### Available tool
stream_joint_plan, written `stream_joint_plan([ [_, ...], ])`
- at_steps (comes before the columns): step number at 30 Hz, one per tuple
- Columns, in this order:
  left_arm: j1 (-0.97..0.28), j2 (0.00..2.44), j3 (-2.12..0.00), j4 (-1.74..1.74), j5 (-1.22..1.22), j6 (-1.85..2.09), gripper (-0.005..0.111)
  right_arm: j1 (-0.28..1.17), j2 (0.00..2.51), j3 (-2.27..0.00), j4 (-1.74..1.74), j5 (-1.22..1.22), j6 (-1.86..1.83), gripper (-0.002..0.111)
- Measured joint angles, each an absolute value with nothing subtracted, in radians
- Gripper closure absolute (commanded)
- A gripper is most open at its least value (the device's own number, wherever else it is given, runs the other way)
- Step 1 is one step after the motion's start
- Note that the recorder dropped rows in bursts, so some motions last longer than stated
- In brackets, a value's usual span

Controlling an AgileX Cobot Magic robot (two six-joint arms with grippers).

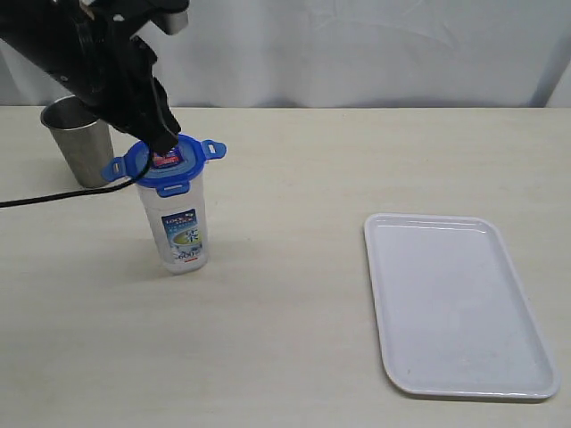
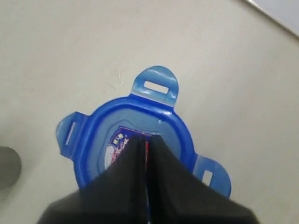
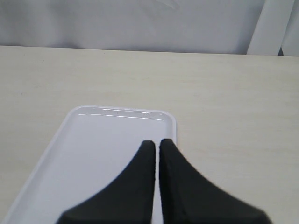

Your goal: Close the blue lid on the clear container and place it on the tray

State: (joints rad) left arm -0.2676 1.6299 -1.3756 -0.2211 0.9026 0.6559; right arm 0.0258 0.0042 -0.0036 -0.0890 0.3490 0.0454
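blue lid [image 1: 165, 160] is seated atop clear container [image 1: 181, 227], directly beneath left tool [image 2: 147, 139]; jaws are pressed together, tips set on the lid's sticker. arm is slanted down from the left.

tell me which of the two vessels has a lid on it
The clear container, capped by the blue lid; the steel cup beside it stands open, with no lid.

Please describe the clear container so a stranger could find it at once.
On the beige table, look well left of the white tray, beside the grey steel cup. The clear container stands upright there. Unlike the cup, it is see-through, labelled, and topped with a blue lid.
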Motion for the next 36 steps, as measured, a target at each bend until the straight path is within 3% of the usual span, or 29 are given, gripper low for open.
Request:
stream_joint_plan([
  [5, -0.252, 1.539, -1.354, -0.244, 0.886, 0.658, 0.057, 0.026, 0.004, -0.004, -0.089, 0.349, 0.045, 0.104],
  [7, -0.226, 1.503, -1.316, -0.280, 0.855, 0.666, 0.050, 0.026, 0.004, -0.004, -0.089, 0.349, 0.045, 0.104],
  [16, -0.151, 1.263, -0.881, -0.753, 0.440, 1.062, 0.047, 0.036, 0.004, -0.004, -0.089, 0.349, 0.045, 0.104],
  [22, -0.151, 1.159, -0.702, -1.429, 0.399, 1.683, 0.048, 0.071, 0.004, -0.004, -0.089, 0.349, 0.045, 0.104],
  [27, -0.151, 1.133, -0.610, -1.681, 0.390, 1.919, 0.046, 0.071, 0.004, -0.004, -0.089, 0.349, 0.045, 0.104],
  [36, -0.151, 1.155, -0.575, -1.731, 0.423, 2.032, 0.007, 0.071, 0.004, -0.004, -0.089, 0.349, 0.045, 0.104],
])
